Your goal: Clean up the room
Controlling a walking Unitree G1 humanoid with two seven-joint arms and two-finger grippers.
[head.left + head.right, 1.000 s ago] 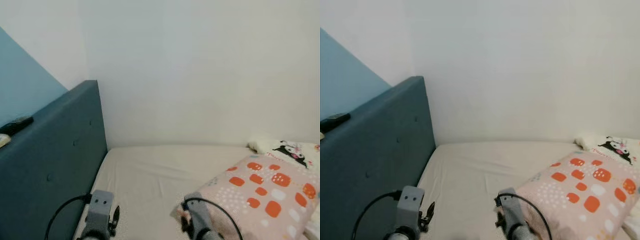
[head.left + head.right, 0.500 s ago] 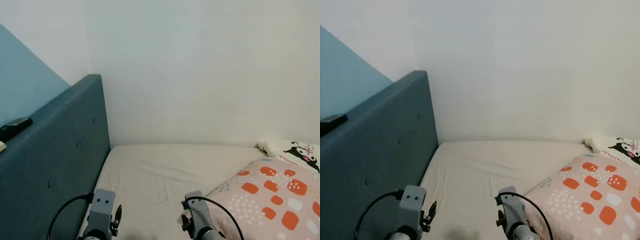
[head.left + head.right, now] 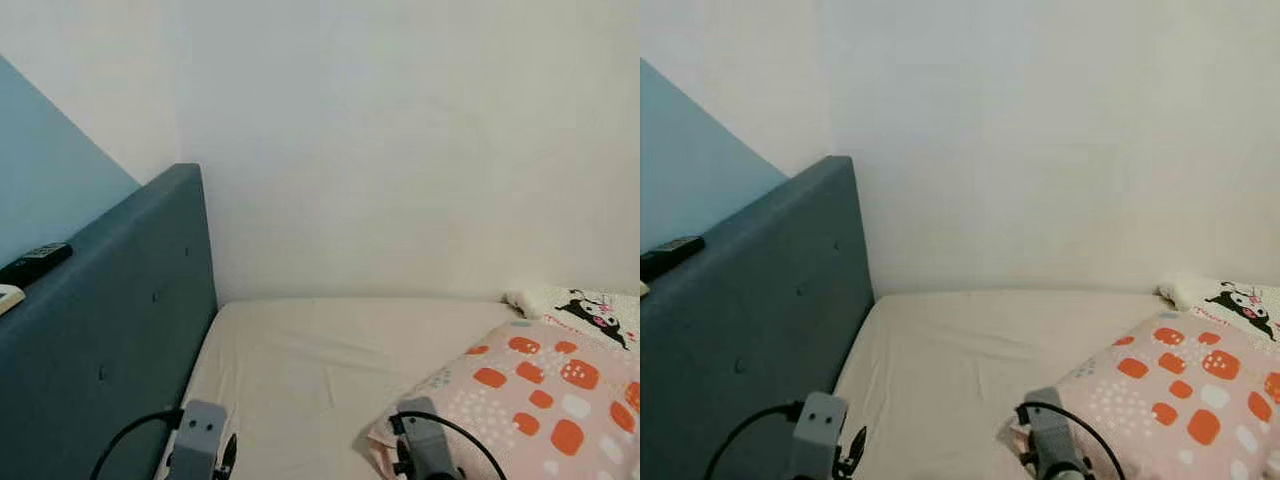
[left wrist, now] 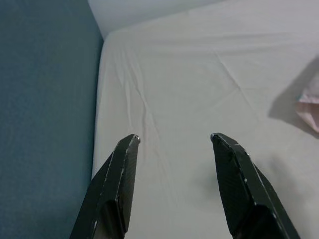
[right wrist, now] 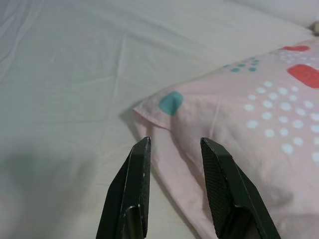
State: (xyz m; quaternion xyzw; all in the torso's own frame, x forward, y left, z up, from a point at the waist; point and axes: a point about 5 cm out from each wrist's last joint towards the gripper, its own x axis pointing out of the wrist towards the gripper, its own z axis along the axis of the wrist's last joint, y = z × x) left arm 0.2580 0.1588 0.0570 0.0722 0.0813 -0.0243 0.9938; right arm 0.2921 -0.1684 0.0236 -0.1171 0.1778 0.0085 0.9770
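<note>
A pink pillow (image 3: pixel 540 400) with orange patches lies on the right of the cream bed sheet (image 3: pixel 320 350). My right gripper (image 5: pixel 174 141) is open, its fingertips just above the pillow's near corner (image 5: pixel 172 104), with nothing between them. The left gripper (image 4: pixel 174 136) is open wide over bare sheet, close to the blue headboard (image 4: pixel 45 99). Both silver wrists show at the bottom of the eye views, left wrist (image 3: pixel 200 440) and right wrist (image 3: pixel 425 445).
A white pillow with a cartoon print (image 3: pixel 585 305) lies behind the pink one, against the white wall. A black remote (image 3: pixel 35 263) rests on top of the blue headboard (image 3: pixel 110 340) at the left. The bed's middle is bare sheet.
The head view has tipped up slightly. Both wrists sit lower in the picture, and the right wrist now stands over the pink pillow's corner instead of beside it.
</note>
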